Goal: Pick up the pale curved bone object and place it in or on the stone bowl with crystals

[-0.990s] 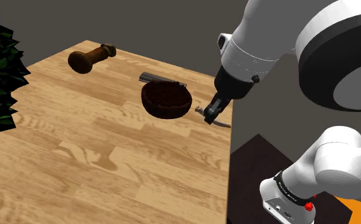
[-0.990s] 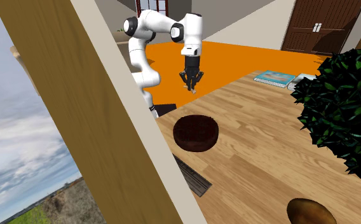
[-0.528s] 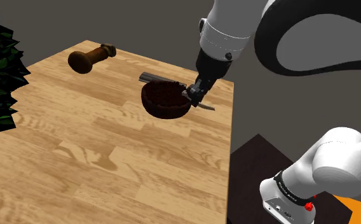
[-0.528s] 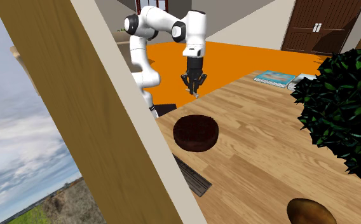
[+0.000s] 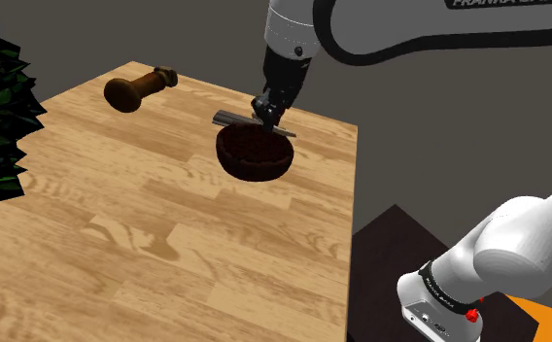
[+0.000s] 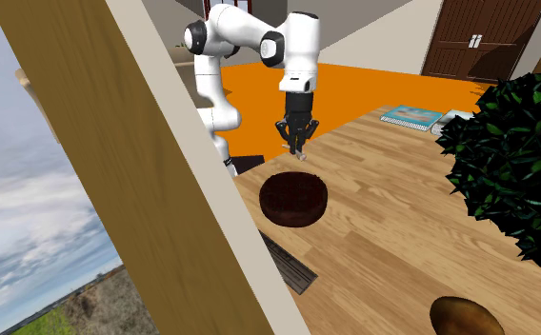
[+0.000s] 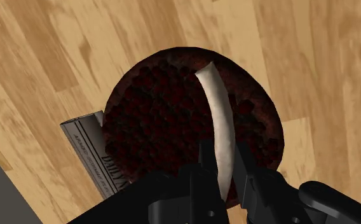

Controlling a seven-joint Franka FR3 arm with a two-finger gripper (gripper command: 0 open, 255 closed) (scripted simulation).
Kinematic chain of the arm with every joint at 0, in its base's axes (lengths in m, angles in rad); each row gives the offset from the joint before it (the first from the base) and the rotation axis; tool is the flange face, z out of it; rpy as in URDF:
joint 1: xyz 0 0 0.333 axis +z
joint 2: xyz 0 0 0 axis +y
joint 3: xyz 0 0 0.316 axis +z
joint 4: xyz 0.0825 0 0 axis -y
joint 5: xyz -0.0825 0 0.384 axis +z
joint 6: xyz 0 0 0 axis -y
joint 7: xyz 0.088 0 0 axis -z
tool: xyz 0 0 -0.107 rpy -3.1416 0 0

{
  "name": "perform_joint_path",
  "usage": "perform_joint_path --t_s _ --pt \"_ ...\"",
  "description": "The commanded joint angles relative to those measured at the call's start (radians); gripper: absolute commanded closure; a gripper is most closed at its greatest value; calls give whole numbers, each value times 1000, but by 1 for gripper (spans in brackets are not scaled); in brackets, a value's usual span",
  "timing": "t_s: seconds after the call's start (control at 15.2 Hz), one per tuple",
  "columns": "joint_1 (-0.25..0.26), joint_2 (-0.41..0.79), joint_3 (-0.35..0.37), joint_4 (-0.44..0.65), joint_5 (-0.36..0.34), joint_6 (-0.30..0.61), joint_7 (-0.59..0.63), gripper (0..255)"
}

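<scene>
"Wrist view first: what has the gripper (image 7: 222, 162) got?"

"Its two black fingers (image 7: 206, 159) are closed on the lower end of the pale curved bone (image 7: 217, 114). The rest of the bone arches out over the dark bowl (image 7: 265, 111), which is full of dark red crystals. So the bone is in the air above the bowl, not yet in it."

"And around the bowl?"

"A folded paper (image 7: 87, 146) lies just beside it on the wooden table (image 7: 46, 51). In the shoulder view the gripper (image 5: 267, 115) hangs over the far rim of the bowl (image 5: 230, 160). A brown object (image 5: 133, 89) lies well apart, near the table's far corner."

"What could go wrong?"

"My guess is that the grip is at one end only, so the long free end may swing as the fingers part. And the hand sits over the rim rather than the middle — let go here, and the bone could strike the rim, tip out and land on the paper or the table."

"What differs from a second ago?"

"Then the gripper hung off the table's edge, to the shoulder view's right of the bowl, with the bone already in it. Now it has crossed to the bowl. Bowl, paper and brown object have not moved."
</scene>
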Motion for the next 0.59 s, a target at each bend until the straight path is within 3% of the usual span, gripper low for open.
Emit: perform_joint_path --t_s 0.0,0.13,0.53 --pt "-18 80 -3 78 -40 -6 -7 255" --pt "-26 163 -2 164 -81 -20 -5 255" --pt "-24 167 -4 88 -86 59 5 255"
